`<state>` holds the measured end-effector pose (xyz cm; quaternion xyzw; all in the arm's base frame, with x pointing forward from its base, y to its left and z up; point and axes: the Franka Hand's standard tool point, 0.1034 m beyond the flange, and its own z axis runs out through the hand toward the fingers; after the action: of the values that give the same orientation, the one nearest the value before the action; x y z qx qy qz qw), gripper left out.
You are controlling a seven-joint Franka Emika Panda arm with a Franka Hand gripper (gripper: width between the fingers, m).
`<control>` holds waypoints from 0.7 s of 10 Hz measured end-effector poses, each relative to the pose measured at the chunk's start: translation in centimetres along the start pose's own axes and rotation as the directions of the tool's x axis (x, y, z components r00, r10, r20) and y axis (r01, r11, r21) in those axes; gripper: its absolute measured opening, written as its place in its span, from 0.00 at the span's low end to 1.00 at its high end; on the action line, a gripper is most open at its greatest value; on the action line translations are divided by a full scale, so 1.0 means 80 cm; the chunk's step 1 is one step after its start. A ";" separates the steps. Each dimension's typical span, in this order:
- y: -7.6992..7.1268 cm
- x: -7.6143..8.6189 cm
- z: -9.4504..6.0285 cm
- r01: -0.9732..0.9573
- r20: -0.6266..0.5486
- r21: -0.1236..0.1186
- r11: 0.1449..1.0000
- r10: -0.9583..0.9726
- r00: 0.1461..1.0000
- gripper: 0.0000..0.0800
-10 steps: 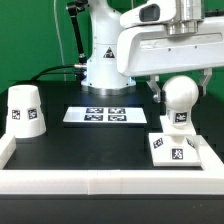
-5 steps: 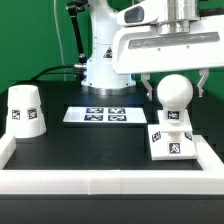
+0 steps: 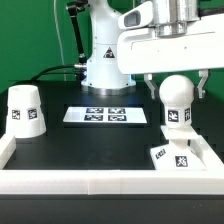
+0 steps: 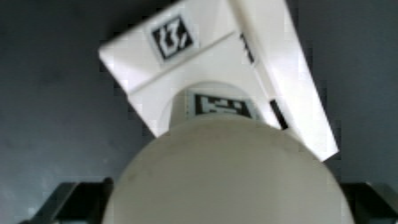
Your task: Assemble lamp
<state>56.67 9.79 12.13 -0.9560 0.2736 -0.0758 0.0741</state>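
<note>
Gripper (image 3: 177, 96): my fingers flank the bulb (image 3: 176, 88); clamped or just clear, I cannot tell.
Bulb: upright, stem down, over the base (image 3: 181, 157).
Shade (image 3: 25, 110): mouth down, well apart, exterior view's left.

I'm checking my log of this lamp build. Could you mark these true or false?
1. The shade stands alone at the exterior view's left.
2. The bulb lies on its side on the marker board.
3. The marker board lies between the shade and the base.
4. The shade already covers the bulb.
1. True. The shade stands by itself at the exterior view's left, away from the hand.
2. False. The bulb is upright between the hand's fingers, over by the base.
3. True. The marker board lies between them and holds only tags.
4. False. The bulb is bare; the shade is far off.
</note>
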 end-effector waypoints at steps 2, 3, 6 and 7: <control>-0.003 -0.005 0.001 -0.173 0.016 0.013 0.985 0.172 0.985 0.73; -0.003 -0.005 0.001 -0.254 0.025 0.018 0.967 0.253 0.967 0.73; -0.006 -0.006 0.002 -0.355 0.041 0.029 0.935 0.353 0.935 0.73; -0.007 -0.006 0.002 -0.327 0.041 0.030 0.945 0.325 0.945 0.82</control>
<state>56.57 10.50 12.03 -0.8973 0.4251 -0.0507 0.1078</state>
